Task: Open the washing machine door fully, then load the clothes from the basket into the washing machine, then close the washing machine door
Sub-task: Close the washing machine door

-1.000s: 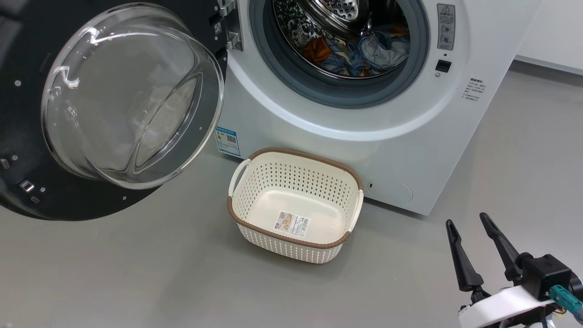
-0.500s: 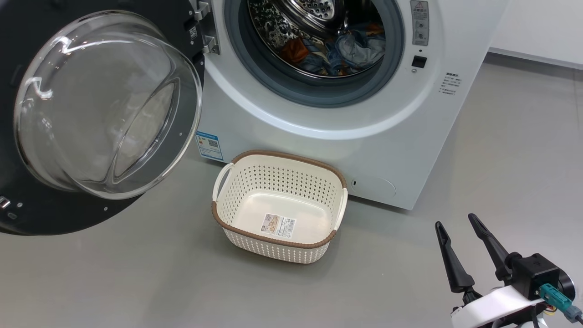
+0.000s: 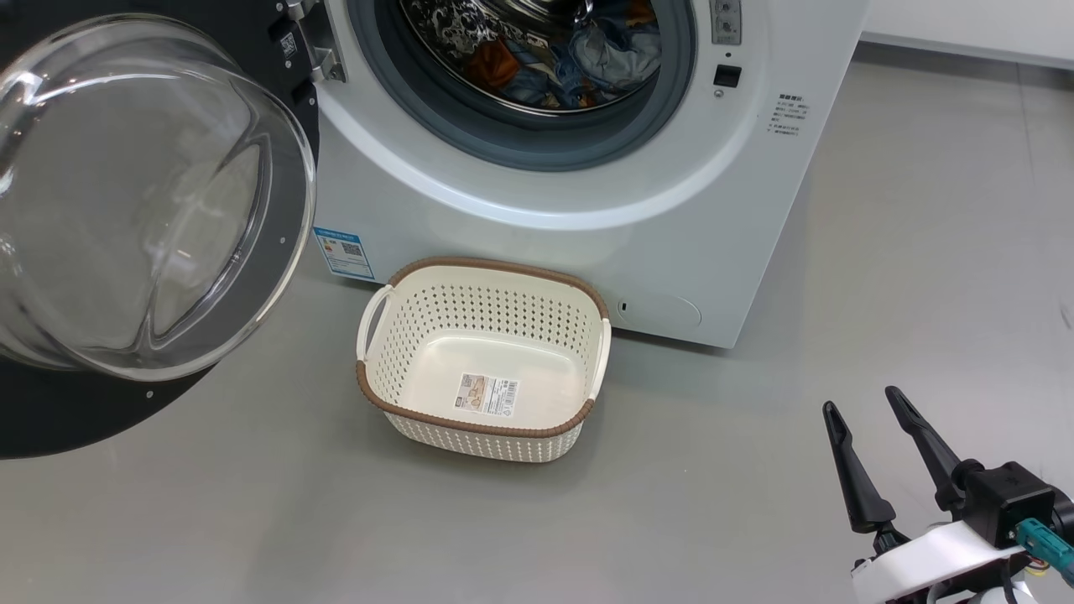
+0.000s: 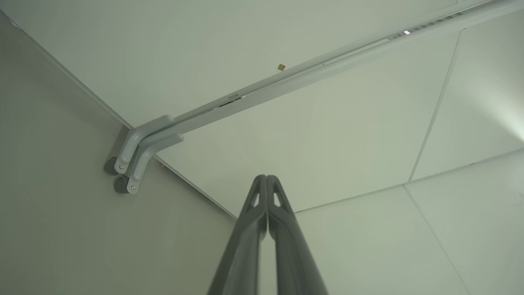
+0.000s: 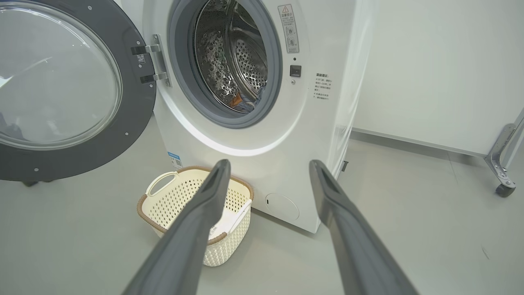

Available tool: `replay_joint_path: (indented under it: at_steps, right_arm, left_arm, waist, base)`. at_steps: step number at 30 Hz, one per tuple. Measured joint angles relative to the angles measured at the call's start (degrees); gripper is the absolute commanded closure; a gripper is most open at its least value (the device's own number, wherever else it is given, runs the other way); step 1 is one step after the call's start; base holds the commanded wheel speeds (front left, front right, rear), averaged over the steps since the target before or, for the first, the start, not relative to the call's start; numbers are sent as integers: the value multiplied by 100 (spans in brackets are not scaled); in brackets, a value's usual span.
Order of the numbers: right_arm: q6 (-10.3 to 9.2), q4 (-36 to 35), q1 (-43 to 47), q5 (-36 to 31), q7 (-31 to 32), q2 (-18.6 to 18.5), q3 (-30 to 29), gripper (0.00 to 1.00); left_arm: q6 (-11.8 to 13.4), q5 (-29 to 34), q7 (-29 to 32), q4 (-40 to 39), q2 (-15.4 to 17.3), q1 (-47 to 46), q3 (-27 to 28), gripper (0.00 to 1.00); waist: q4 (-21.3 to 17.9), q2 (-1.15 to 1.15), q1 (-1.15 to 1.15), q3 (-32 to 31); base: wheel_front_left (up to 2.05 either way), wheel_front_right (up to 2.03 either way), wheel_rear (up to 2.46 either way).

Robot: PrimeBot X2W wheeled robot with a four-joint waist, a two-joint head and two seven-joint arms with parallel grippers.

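You have clothes (image 3: 579, 59) inside the washing machine (image 3: 520, 201), door (image 3: 143, 201) open; basket (image 3: 478, 428) just before it. Your right gripper (image 3: 862, 399) is released, left gripper (image 4: 266, 177) clenched empty.

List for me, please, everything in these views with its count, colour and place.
washer: one, white, on the floor ahead
door: one, black rim with clear glass, swung open left of the washer
clothes: one bundle, blue and orange, in the drum
basket: one, cream with brown rim, on the floor before the washer
sticker: one, pale, on the basket's bottom
label: one, blue, washer's lower left front
floor: one, grey, under everything
castor: one, dark, by the wall right of the washer
left end effector: one, dark grey, shut, pointing at white panels
right end effector: one, black, open, low right over the floor
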Motion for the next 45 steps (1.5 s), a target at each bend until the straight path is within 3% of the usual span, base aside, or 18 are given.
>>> replay_joint_path:
  at_steps: [14, 30, 45]
  right_arm:
    - [0, -115, -144, -2, 1, -133, -68, 0]
    - [0, -126, -381, -25, 0, -283, -126, 0]
    - [0, -77, -447, -25, 0, -404, -77, 0]
  left_arm:
    - [51, -169, 301, 403, 363, -368, 123, 100]
    - [77, -747, 798, 883, 282, -886, 97, 100]
    - [-13, -756, 1112, 1236, 197, -941, -123, 100]
  waist:
    - [-122, 0, 0, 635]
    - [-117, 0, 0, 1135]
    - [-181, 0, 0, 1176]
  base:
    - [0, 0, 0]
    - [0, 0, 0]
    - [0, 0, 0]
